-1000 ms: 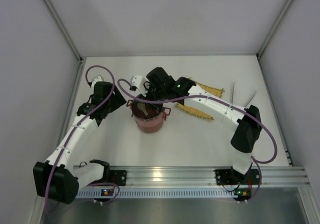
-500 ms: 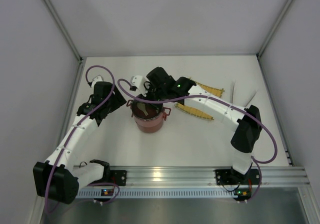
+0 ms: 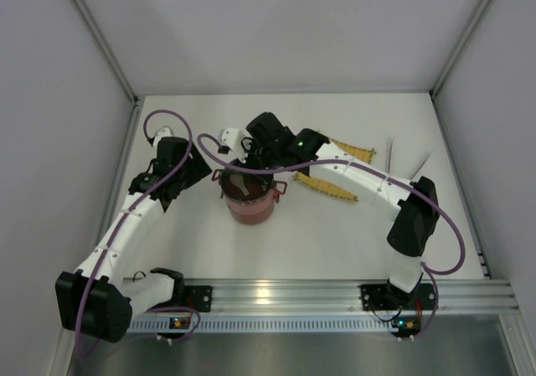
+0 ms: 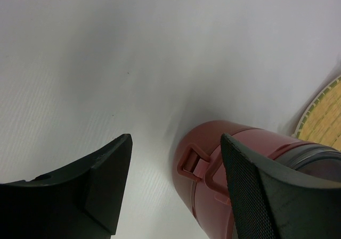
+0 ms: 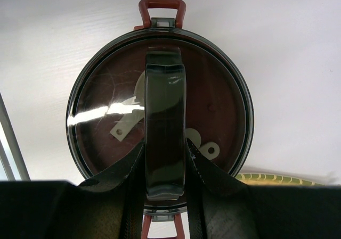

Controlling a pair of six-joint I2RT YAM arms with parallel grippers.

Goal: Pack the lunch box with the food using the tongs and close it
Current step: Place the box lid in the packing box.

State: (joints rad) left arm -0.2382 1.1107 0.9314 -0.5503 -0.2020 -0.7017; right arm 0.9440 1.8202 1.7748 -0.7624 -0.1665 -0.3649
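Right now my right gripper [image 5: 165,147] is clamped on the dark handle [image 5: 165,106] that runs across the top of the grey see-through lid [image 5: 101,122]. That lid sits on the red lunch box [image 3: 249,202], which stands near the middle of the white bench [image 3: 335,234]. My left gripper [image 4: 176,143] is spread apart and holds nothing. It hangs low just beside the lunch box, on its left; I cannot tell if one finger touches it. A yellow mat [image 4: 326,114] lies to the right of the box.
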